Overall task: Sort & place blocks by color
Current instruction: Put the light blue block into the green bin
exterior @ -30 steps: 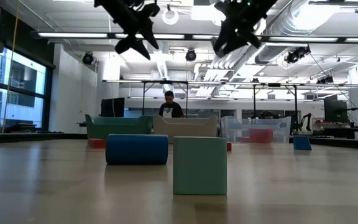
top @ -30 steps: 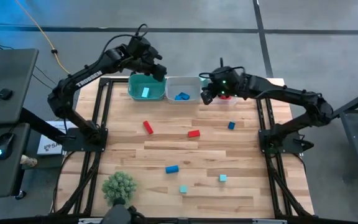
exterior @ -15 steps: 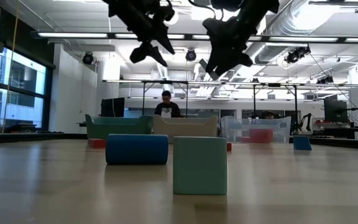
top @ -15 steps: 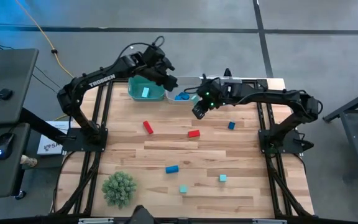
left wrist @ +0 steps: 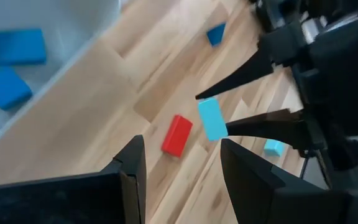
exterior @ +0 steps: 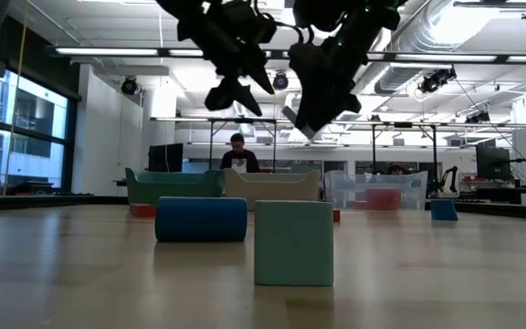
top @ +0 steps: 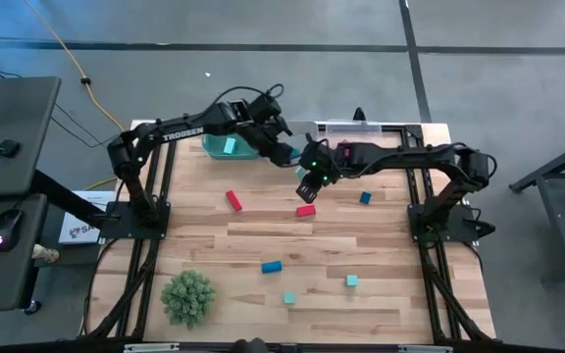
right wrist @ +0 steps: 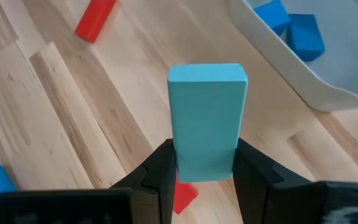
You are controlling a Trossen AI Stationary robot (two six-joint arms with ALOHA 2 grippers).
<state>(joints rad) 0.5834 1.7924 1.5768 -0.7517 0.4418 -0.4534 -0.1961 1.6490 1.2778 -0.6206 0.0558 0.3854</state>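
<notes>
Table: we look down on a pale wooden table [top: 292,235] with an arm reaching in from each side.
Plant: we find a green spiky plant ball [top: 187,295] at the near left corner.
Left arm: we follow it to the left gripper [top: 284,155], raised over the far middle of the table just beside the bins; its fingers [left wrist: 129,163] stand apart with nothing between them.
Teal bin: we see a teal bin [top: 226,146] at the far edge, partly under the left arm, holding a teal block [top: 230,145].
Grey bin: we see, through the left wrist camera, a pale grey bin [left wrist: 73,37] with two blue blocks [left wrist: 11,46] inside.
Loose blocks: we count, from left to right, a red bar [top: 233,200], a blue bar [top: 271,266], a small teal cube [top: 289,298], a red block [top: 306,210], another teal cube [top: 351,280] and a small blue cube [top: 365,198], all well apart on the wood.
Right arm: we find the right gripper [top: 309,187] lifted above the table, near the left gripper, over the red block.
Held block: we see its fingers [right wrist: 160,168] clamped on a light teal bar [right wrist: 207,121], gripped at one end so that most of the bar projects beyond the fingertips.
Room: we make out a person [exterior: 236,155] far behind the table in the low view.
</notes>
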